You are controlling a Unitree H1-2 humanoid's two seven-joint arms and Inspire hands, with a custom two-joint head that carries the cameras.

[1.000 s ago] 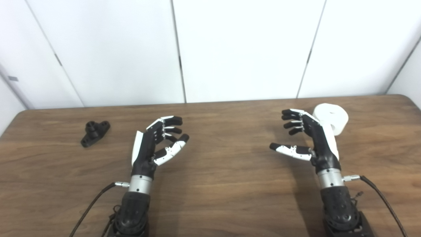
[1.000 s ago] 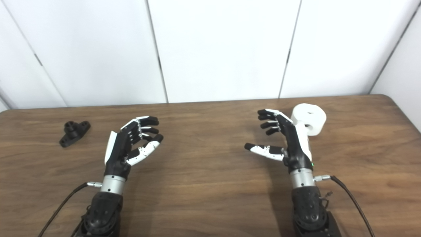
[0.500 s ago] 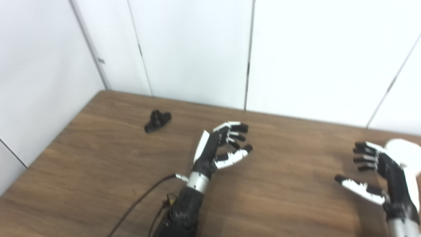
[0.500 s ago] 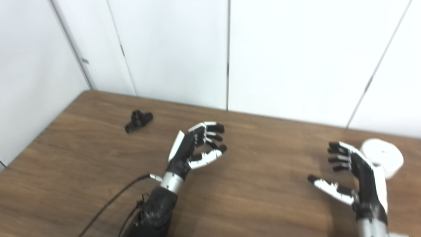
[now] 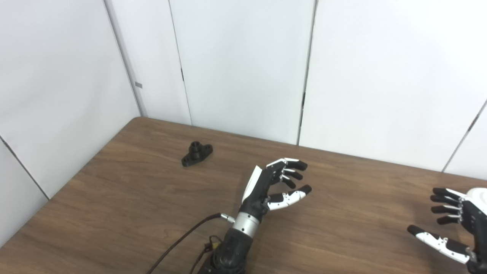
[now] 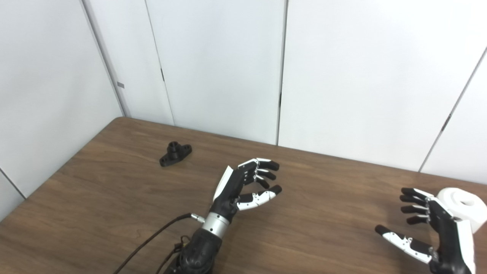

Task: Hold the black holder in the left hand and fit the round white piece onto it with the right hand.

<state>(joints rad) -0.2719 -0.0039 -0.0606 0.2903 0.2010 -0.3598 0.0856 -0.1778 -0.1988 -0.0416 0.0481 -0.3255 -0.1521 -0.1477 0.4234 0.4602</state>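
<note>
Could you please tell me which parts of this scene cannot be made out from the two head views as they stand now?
- Round white piece: in the left eye view only a sliver shows at the right edge; in the right eye view the right hand covers its near side.
- Right hand: wrist and forearm cut off at the bottom right corner in both views.
- Black holder: too small to show its holes or post in detail.
- Left hand: its palm faces away.
</note>
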